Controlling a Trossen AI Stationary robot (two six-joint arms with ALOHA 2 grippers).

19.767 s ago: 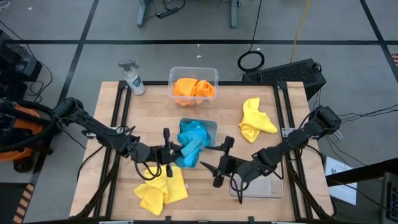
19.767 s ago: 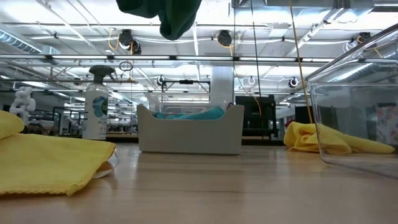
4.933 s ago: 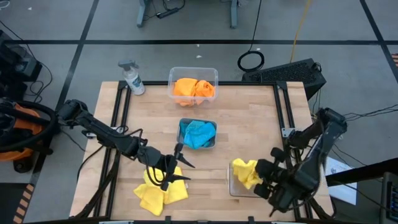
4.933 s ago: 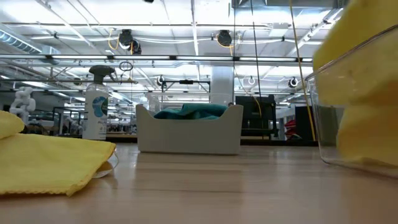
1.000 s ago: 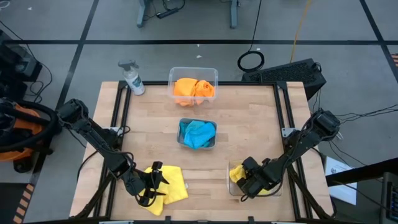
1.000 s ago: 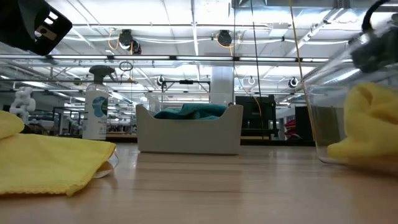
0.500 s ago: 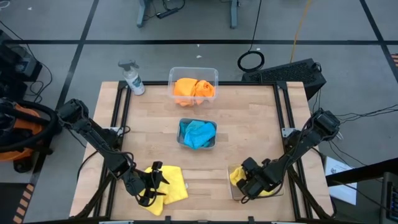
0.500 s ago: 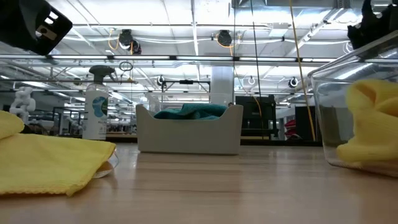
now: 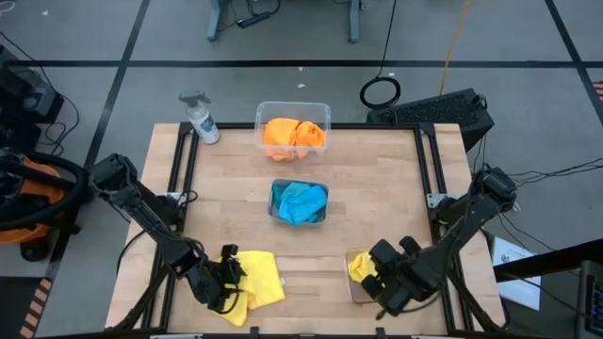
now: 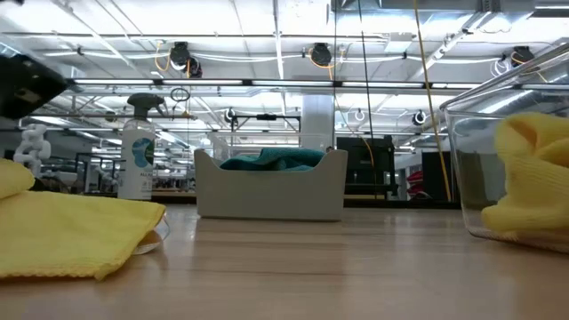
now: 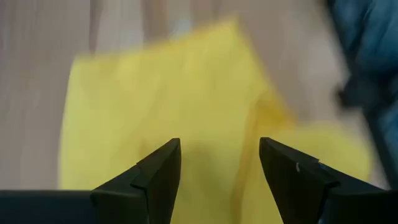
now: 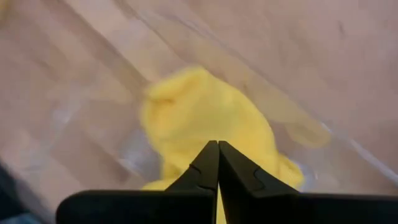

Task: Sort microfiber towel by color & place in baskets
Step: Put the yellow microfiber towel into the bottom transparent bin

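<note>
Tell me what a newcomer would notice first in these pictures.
Most likely the bright cloths: orange ones fill the tub at the table's far edge, turquoise ones the small middle tub. A yellow cloth lies loose at the near left under the open left claw; another yellow one sits in the near-right tub, below the shut right claw.

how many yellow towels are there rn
2: one yellow towel lies on the table by the left hand; the other towel sits in the near-right tub.
</note>
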